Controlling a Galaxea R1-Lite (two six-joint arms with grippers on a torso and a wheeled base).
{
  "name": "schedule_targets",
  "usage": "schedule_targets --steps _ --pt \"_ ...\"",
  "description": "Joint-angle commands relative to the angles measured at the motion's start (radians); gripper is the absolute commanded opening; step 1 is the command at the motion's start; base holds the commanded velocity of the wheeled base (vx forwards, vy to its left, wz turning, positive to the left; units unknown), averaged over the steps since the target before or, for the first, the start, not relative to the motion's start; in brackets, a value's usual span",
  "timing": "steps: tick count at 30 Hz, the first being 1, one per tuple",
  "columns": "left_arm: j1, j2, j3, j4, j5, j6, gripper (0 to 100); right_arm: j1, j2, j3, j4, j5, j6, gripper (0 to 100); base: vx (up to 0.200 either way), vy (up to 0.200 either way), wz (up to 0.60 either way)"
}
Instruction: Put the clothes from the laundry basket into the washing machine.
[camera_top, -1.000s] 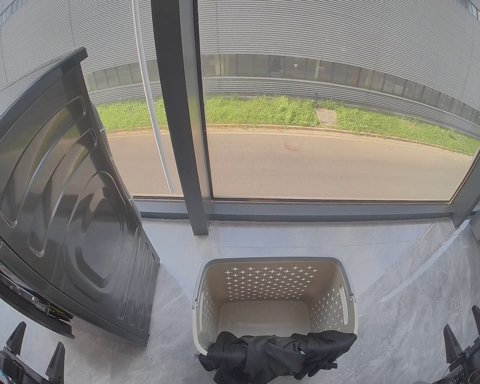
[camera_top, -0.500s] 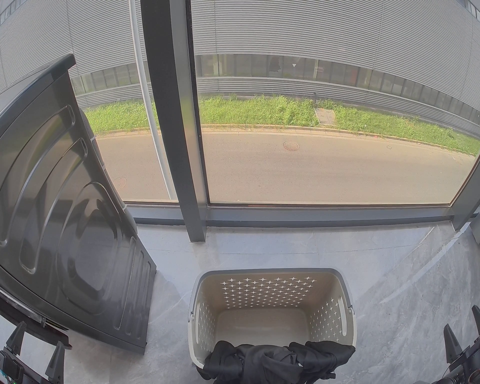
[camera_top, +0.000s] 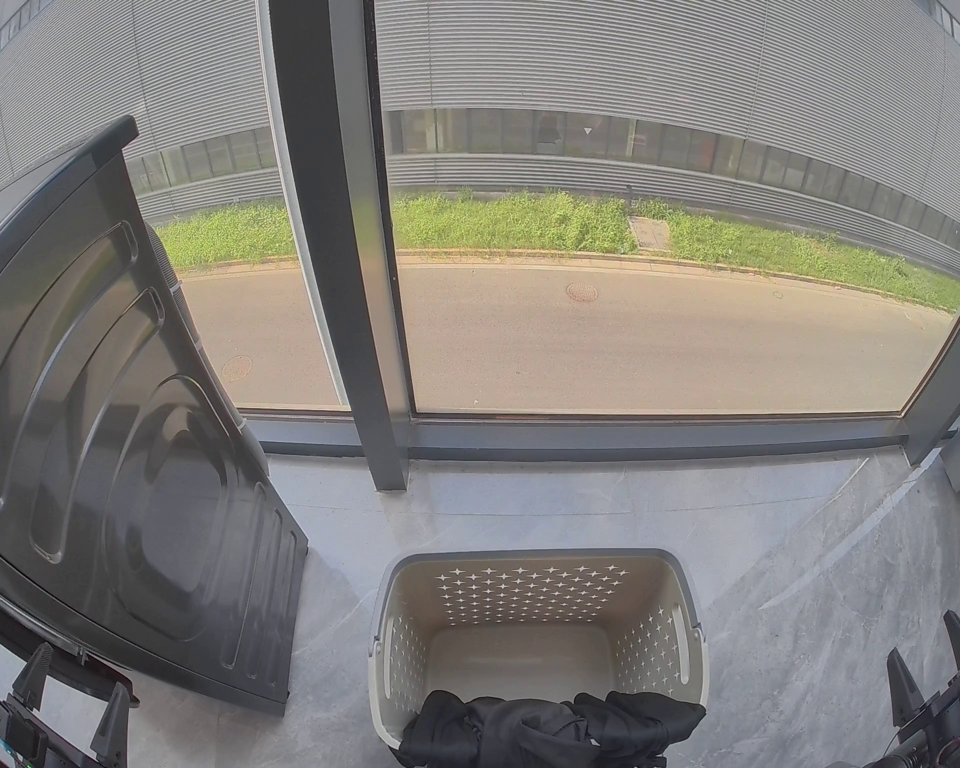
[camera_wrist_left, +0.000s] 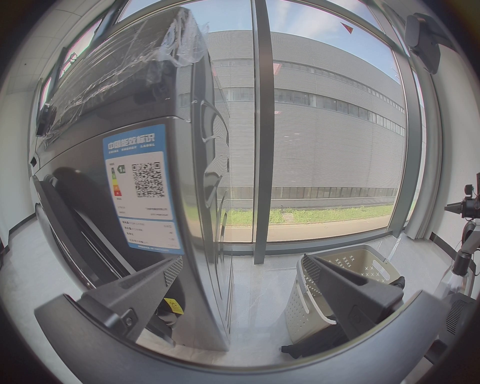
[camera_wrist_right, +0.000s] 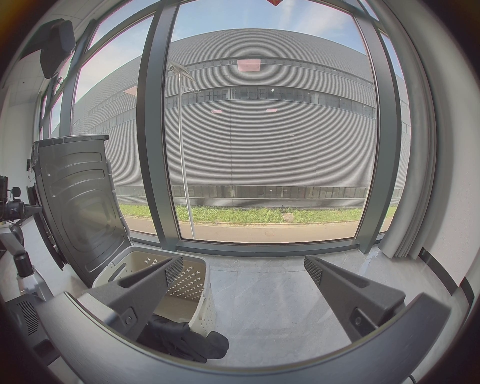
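**Item.** The black crumpled cloth garment (camera_top: 545, 730) lies draped over the rim of the beige perforated plastic laundry basket (camera_top: 530, 565), at the basket's 6 o'clock. Part of it sits inside and part hangs outside. It has not yet been lifted.

**Orientation.** The garment's long axis runs from 9 to 3 o'clock along that rim. It is a twisted roll with no clear head or tail. The 3 o'clock end lies flatter at the basket's corner, and the 9 o'clock end is bunched.

**Hands.** The left hand (camera_top: 80, 675) hangs at 8 o'clock from the basket, its fingers spread and holding nothing. The right hand (camera_top: 925, 640) hangs at 4 o'clock, likewise spread and unladen. Both are well apart from the garment.

**Surroundings.** The dark grey metal washing machine (camera_top: 130, 480) stands at 9 o'clock from the basket and turns a ribbed side panel towards it. I cannot tell whether its door is open. Everything rests on the pale grey stone floor (camera_top: 800, 560).

**Hazards, in my judgement.**
- A pinch on only one fold would let the rest of the garment trail and drop on the floor.
- Cloth caught on the rim or a handle slot could drag or tip the light basket.
- A wide swing towards 9 o'clock may strike the machine's panel.
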Motion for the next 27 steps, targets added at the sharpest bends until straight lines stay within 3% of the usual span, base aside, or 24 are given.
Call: schedule_targets --steps 1,17,23,27 --pt "0.001 -0.018 0.016 0.000 0.000 0.001 100 0.000 -0.016 0.018 -0.001 0.000 0.000 100 0.000 0.000 0.00" --pt "0.001 -0.018 0.018 0.000 -0.002 0.004 100 0.000 -0.016 0.018 -0.001 0.002 0.000 100 0.000 0.000 0.00" --pt "0.001 -0.018 0.018 0.000 -0.002 0.002 100 0.000 -0.016 0.018 -0.001 0.002 0.000 100 0.000 -0.200 0.00" --pt "0.001 -0.018 0.018 0.000 -0.002 0.002 100 0.000 -0.016 0.018 -0.001 0.000 0.000 100 0.000 0.000 0.00"
